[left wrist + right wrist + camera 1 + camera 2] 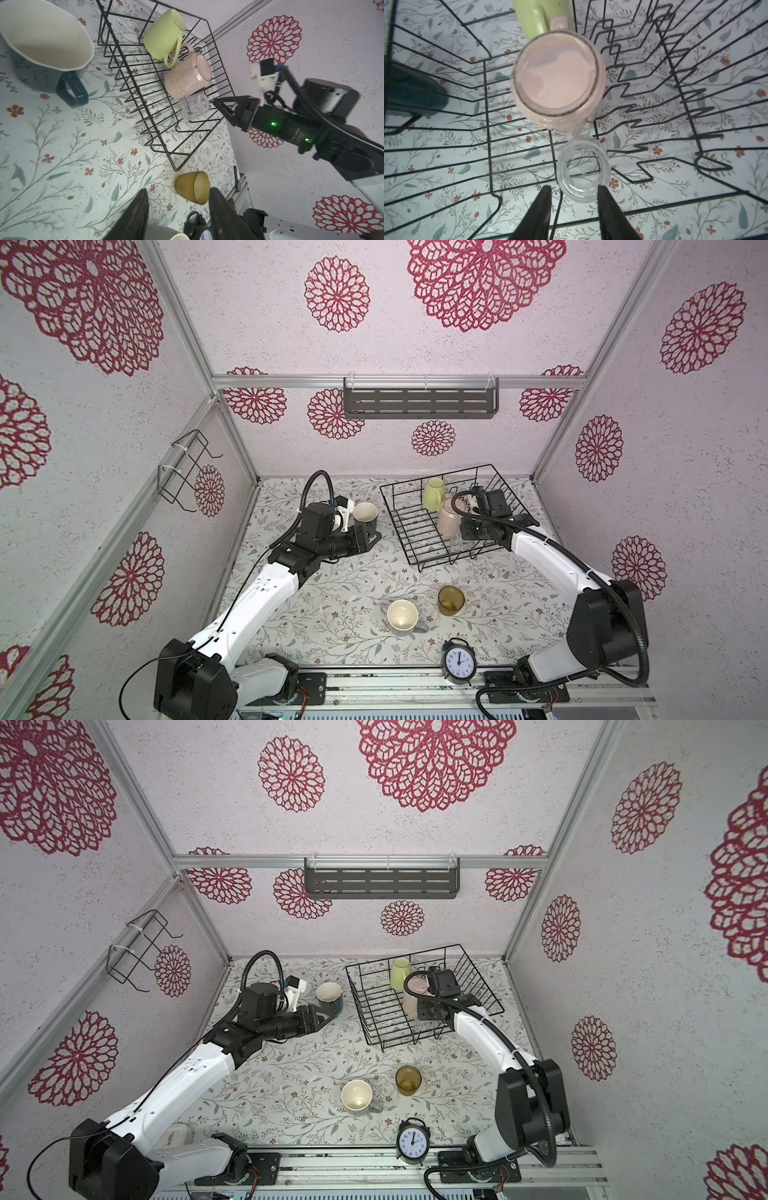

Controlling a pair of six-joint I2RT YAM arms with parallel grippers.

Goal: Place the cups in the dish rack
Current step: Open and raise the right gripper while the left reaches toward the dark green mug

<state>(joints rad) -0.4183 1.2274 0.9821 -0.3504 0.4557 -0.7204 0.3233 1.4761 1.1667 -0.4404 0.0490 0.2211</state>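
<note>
The black wire dish rack [399,526] stands at the back right of the table. Inside it sit a yellow-green mug [434,494], a pale pink mug [449,520] with its base up and a small clear glass [461,545]. My right gripper [575,199] hangs open just above the clear glass [583,168], gripping nothing. A dark teal mug [365,516] stands left of the rack. My left gripper [180,209] is open and empty beside it. A grey mug with cream inside [403,616] and an amber tumbler [451,600] stand upright near the front.
A round black alarm clock [458,663] stands at the table's front edge, close to the grey mug. A grey slotted shelf [419,402] hangs on the back wall and a small wire holder [185,472] on the left wall.
</note>
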